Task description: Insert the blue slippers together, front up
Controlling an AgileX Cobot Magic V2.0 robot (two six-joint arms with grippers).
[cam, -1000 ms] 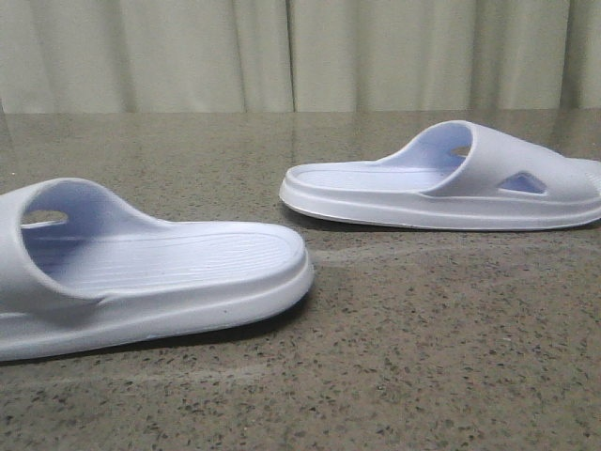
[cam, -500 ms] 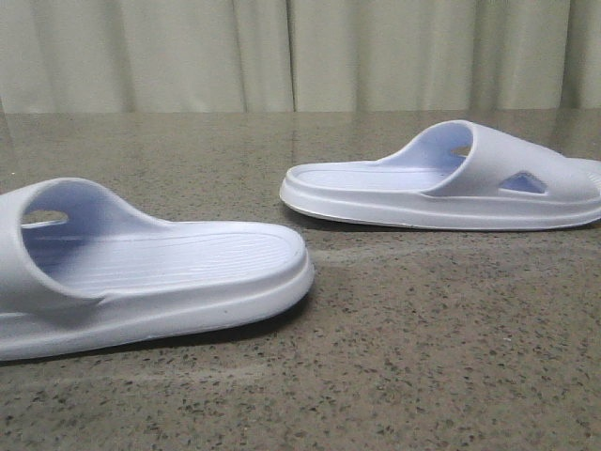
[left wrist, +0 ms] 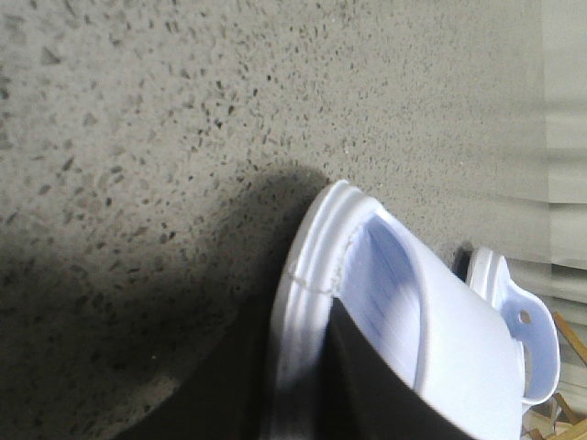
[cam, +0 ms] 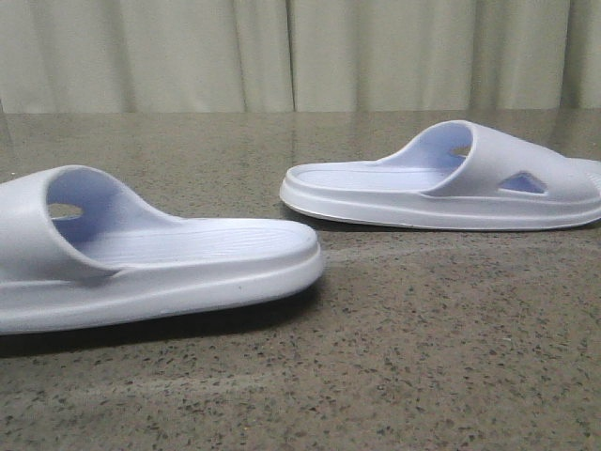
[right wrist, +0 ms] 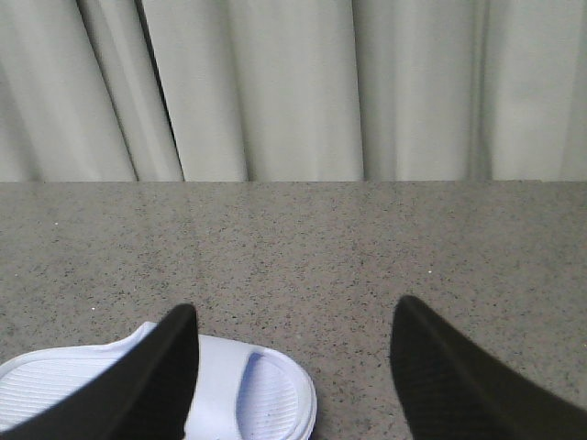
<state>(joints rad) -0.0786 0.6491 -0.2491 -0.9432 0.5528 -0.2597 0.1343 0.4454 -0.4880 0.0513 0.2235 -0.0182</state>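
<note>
While the left gripper [left wrist: 293, 332] bites on the toe-end rim of the near slipper [cam: 160, 268], one dark finger [left wrist: 367, 385] lying inside on the ribbed footbed and the other side of the rim in dark shadow, the step in hand looks like securing the first shoe of the pair. The grip reads as clamped on that rim. I cannot tell whether the sole is off the table [cam: 423, 357] or resting on it.

The right gripper [right wrist: 293, 316] hangs with its fingers wide apart and nothing between them. One end of the far slipper [cam: 441, 193] lies on the table just beneath one of its fingers, not touched. From the left gripper, that far slipper sits well apart, out beyond the heel of the held one.

The next move, as I judge it, calls for the right gripper to come down and close on the far slipper, and then for both shoes to be brought together so that one slides under the other's strap, fronts upward. The two need turning into line before they can nest.

Counted: two blue slippers, two grippers, one table, one pale curtain [cam: 300, 56] behind.
</note>
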